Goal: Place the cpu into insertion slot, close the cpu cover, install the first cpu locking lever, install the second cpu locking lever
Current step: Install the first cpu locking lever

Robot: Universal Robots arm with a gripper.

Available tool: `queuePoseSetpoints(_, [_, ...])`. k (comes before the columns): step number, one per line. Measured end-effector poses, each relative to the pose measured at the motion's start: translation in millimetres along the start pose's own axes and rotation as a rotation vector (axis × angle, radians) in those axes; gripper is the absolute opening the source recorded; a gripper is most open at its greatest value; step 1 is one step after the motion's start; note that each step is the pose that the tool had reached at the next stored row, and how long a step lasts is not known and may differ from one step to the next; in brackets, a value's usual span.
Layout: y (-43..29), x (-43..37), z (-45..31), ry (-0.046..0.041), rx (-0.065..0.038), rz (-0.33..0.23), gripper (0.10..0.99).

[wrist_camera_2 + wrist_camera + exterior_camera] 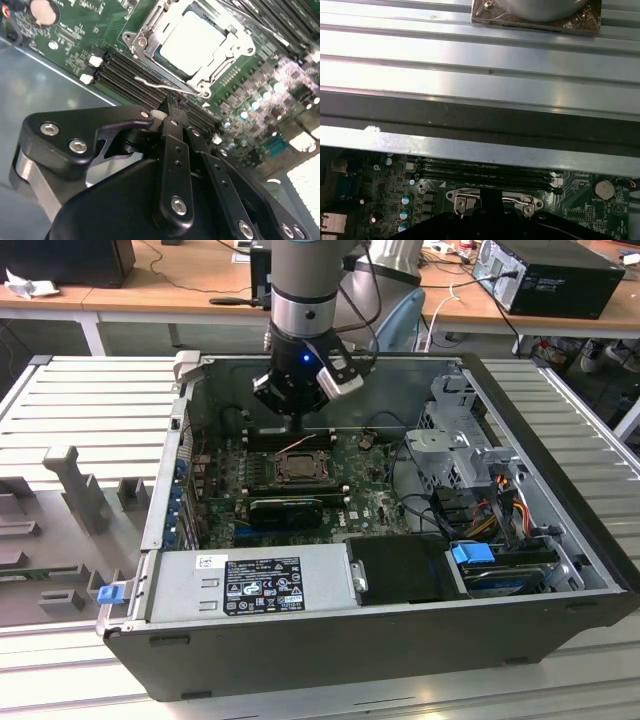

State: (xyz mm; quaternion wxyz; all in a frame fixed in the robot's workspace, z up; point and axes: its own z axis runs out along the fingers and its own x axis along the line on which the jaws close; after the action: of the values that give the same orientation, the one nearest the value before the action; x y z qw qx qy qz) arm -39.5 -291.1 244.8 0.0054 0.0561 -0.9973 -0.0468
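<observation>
The cpu (192, 42) lies flat in the insertion slot (298, 468) on the green board. The cpu cover (218, 67) is down over it, framing the silver top. A thin wire locking lever (159, 84) runs along the socket's far side, its free end standing a little off the frame. My gripper (172, 107) is shut with nothing visible between the fingers, its tip just beside that lever. In the exterior view the gripper (296, 418) hangs just above the socket's far edge. The socket's edge (492, 201) also peeks out in the first wrist view.
Black memory slots (127, 80) lie between the socket and the case wall (470, 150). More black memory slots sit in front of the socket. The power supply (250, 585) and drive cage (455, 455) crowd the case's front and the exterior view's right.
</observation>
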Motion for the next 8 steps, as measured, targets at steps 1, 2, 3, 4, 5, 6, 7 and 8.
queuePoseSetpoints(1, [-0.4,-1.6,2.6,0.0011,0.0,-0.013,0.106])
queuePoseSetpoints(2, [-0.7,-5.9,5.4,0.0013,0.0,-0.014,0.106])
queuePoseSetpoints(3, [-0.6,-7.2,7.0,0.0015,0.0,-0.014,0.106])
queuePoseSetpoints(4, [0.0,-9.9,9.6,0.0012,0.0,-0.013,0.106])
queuePoseSetpoints(5, [0.0,-10.3,10.9,0.0001,0.0,-0.002,0.106])
queuePoseSetpoints(6, [-0.1,-10.3,11.6,-0.0006,0.0,0.007,0.106])
queuePoseSetpoints(7, [0.0,-10.6,12.2,-0.0012,0.0,0.013,0.106])
queuePoseSetpoints(8, [0.2,-11.5,12.8,-0.0015,0.0,0.016,0.106])
